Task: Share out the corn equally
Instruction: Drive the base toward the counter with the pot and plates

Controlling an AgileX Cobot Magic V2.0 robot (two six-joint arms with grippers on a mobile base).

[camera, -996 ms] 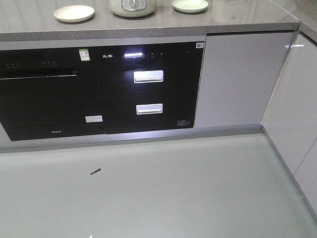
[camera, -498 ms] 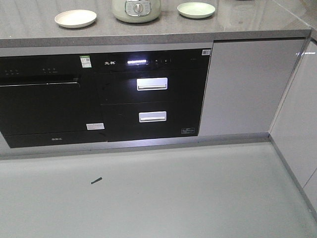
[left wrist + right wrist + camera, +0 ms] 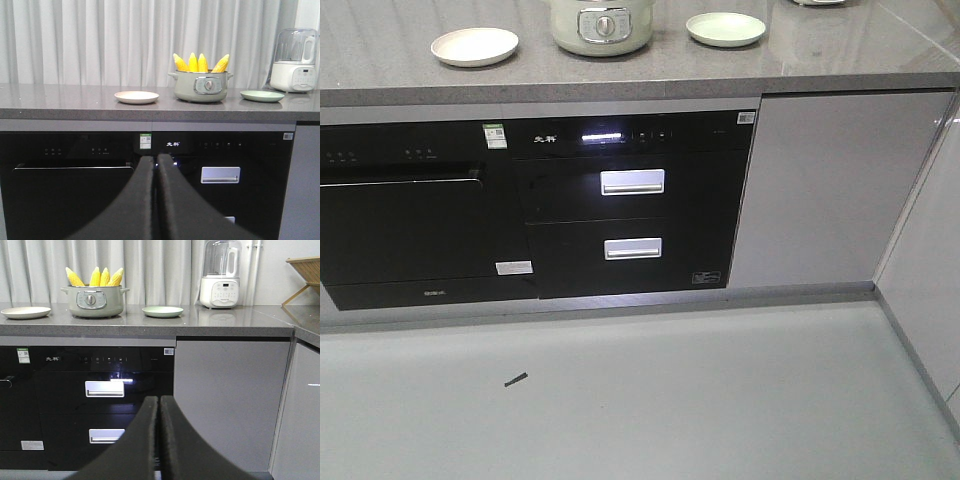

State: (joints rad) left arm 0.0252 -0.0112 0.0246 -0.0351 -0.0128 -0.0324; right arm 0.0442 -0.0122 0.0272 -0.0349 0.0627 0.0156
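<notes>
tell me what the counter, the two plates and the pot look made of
Counter: speckled grey stone or quartz, polished, showing faint reflections.
Cream plate and green plate: smooth and matte, ceramic or melamine; cannot tell which.
Pot: probably coated metal, pale green with a soft sheen.

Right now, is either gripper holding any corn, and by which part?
Nothing is held. The left gripper and right gripper are shut and empty; all four corn cobs stand in the electric pot.
</notes>
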